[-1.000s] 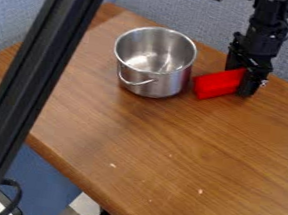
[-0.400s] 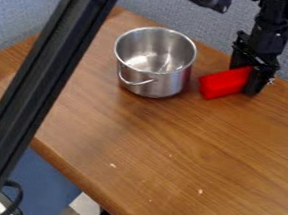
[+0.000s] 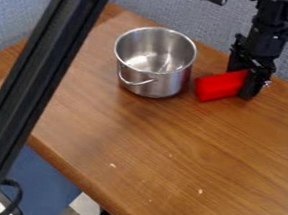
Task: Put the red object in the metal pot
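No text, label, brand, number or sign can be read anywhere in this view; every visible surface is plain.

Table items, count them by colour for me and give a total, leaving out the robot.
Red: 1, the red object
Silver: 1, the metal pot
Total: 2, both on the wooden table
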Motion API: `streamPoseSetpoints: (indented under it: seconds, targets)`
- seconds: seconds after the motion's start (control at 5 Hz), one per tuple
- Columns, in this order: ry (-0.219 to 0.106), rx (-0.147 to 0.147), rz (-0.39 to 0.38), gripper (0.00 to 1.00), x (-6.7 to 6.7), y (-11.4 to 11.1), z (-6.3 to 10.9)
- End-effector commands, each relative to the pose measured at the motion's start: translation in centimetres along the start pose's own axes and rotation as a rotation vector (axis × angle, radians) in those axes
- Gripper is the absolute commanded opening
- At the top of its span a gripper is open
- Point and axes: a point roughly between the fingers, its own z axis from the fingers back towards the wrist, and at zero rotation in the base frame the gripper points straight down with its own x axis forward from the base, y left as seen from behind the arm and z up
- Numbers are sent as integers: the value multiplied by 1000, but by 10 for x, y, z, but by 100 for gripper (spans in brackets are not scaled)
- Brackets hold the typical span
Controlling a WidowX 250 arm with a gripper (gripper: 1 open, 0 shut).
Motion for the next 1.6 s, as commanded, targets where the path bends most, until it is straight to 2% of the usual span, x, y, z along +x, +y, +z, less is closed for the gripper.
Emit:
streamPoseSetpoints:
  seconds: [0.0,0.4,0.8,1.0,1.2,1.4]
  targets:
    - [-100,54,18,0,-3,-6,50]
    - [-109,55,1,0,-11,9,64]
    - [-111,63,-83,0,-28,16,74]
    - [-100,86,-120,0,-33,21,77]
    - [-92,105,-84,0,-30,30,73]
    - [-98,106,-91,0,-28,29,86]
